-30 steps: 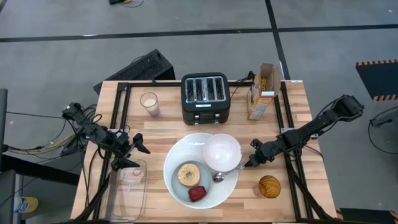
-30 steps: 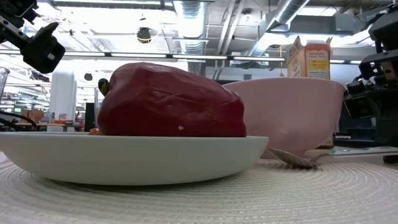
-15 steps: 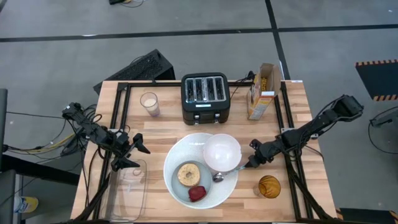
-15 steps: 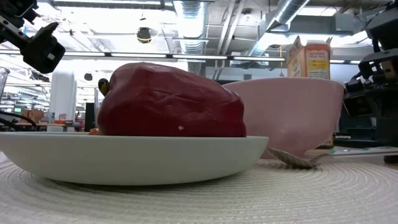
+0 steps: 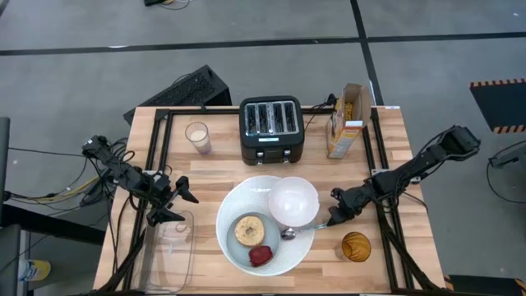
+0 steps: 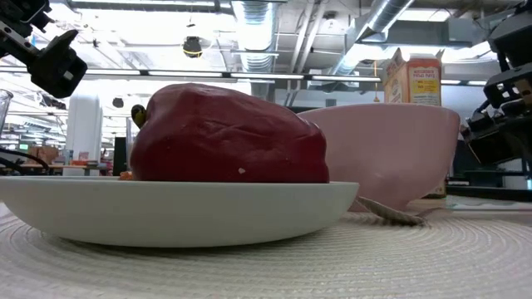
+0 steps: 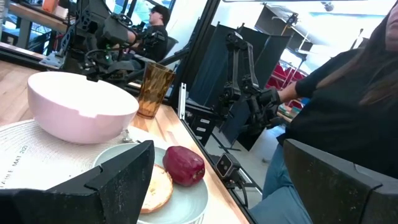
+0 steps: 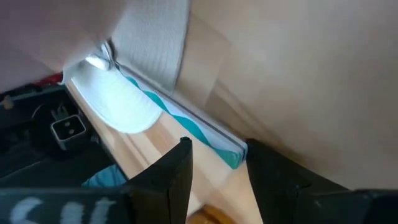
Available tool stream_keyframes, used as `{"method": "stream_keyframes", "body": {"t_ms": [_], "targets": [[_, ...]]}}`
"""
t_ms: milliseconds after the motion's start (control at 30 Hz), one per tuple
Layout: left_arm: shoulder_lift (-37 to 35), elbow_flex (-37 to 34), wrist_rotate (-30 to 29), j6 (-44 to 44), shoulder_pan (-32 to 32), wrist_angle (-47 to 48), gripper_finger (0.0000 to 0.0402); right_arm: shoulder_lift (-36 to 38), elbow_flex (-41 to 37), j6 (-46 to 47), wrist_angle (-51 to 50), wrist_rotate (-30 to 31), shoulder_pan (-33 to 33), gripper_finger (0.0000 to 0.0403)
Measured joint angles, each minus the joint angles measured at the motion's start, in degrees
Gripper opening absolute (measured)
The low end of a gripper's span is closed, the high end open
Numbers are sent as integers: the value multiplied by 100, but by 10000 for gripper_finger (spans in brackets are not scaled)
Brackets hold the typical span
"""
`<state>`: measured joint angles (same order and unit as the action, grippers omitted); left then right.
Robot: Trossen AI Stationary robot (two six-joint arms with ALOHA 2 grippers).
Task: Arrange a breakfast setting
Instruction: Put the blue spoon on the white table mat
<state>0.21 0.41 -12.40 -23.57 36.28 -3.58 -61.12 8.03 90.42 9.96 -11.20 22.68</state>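
The table [image 5: 214,164] is pale, planked wood with a matt finish. The large round white placemat [image 5: 234,205] looks woven and ribbed, like a cloth mat. The white bowl [image 5: 293,201] is smooth and faintly glossy. The small red food piece [image 6: 224,137] has a waxy sheen. The toaster [image 5: 271,128] is black plastic, the cereal box [image 5: 346,122] printed card, the cup [image 5: 356,246] amber glass.

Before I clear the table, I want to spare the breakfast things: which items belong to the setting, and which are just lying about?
Setting: white placemat, blue-grey plate, bowl, bagel, red food piece, spoon, cereal box.

Lying about: toaster, amber cup, milk glass, clear tray.
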Motion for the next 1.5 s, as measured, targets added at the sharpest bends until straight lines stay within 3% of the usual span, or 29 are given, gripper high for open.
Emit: {"method": "stream_keyframes", "body": {"t_ms": [1500], "targets": [[0,1,1,0,1,-1,340,7,4,-356,31,-77,-1390,171]]}}
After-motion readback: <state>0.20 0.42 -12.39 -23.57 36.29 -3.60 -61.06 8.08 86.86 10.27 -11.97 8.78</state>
